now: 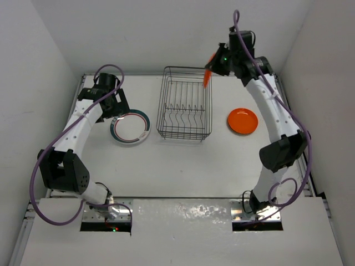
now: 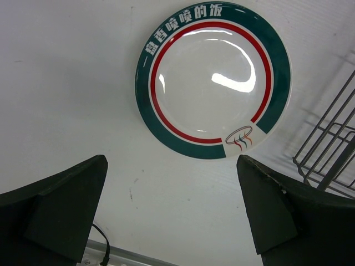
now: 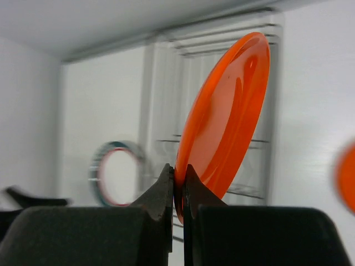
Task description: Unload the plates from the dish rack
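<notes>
The dark wire dish rack (image 1: 184, 105) stands at the table's middle back and holds no plates. My right gripper (image 3: 178, 176) is shut on the rim of an orange plate (image 3: 227, 116), held edge-up in the air above the rack's far right corner (image 1: 207, 75). A second orange plate (image 1: 242, 121) lies flat right of the rack. A white plate with teal-and-red rim rings (image 1: 131, 127) lies flat left of the rack; it shows in the upper middle of the left wrist view (image 2: 213, 77). My left gripper (image 2: 172, 213) is open and empty, just behind that plate.
White walls close in the table on three sides. The rack's corner wires (image 2: 330, 144) show at the right edge of the left wrist view. A purple cable loops beside each arm.
</notes>
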You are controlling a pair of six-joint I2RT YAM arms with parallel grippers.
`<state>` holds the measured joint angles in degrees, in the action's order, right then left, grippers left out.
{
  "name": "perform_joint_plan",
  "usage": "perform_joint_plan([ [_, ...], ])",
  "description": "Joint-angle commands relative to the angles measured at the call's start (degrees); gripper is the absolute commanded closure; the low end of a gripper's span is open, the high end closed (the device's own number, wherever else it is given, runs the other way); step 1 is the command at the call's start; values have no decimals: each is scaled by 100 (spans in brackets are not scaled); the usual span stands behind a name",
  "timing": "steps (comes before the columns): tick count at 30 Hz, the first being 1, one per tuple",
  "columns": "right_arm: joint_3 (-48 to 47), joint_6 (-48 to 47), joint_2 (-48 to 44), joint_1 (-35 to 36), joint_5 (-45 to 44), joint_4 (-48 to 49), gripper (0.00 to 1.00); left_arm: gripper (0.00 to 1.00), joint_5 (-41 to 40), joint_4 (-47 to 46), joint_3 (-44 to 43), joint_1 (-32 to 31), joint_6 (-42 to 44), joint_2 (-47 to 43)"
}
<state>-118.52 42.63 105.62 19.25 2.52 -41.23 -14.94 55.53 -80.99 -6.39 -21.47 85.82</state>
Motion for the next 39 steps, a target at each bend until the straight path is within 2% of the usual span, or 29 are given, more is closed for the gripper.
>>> perform_joint_plan([
  [1,83,-1297,37,-271,-1066,-1472,100,0,-44,-112,-31,-11,38,-92],
  [5,381,-2021,292,-509,-1771,-1975,100,0,-88,-121,22,-11,38,-83],
  [10,1241,-2470,450,-659,-2282,-1652,100,0,-150,-112,31,-11,47,-74],
  [17,1701,-2733,862,-861,-1950,-1124,99,0,-229,-103,40,-11,47,-83],
  [19,1657,-2743,916,-852,-1975,-1124,66,0,-255,-86,31,-2,47,-83],
  [20,1657,-2751,899,-852,-2010,-1098,45,0,-264,-86,22,-11,47,-92],
  [21,1613,-2734,881,-861,-2141,-1106,18,0,-264,-95,22,-11,47,-83],
  [23,1395,-2743,829,-861,-2212,-1167,2,0,-273,-86,4,-11,29,-48],
  [28,1024,-2558,250,-852,-1757,-1423,1,0,-422,37,-224,-2,-23,58],
  [31,1583,-2453,-655,-852,-1510,-1133,1,0,-773,160,-636,76,-111,119],
  [39,2938,-2532,-2824,-861,-2080,-1176,1,0,-1485,12,-1015,288,-454,-320],
])
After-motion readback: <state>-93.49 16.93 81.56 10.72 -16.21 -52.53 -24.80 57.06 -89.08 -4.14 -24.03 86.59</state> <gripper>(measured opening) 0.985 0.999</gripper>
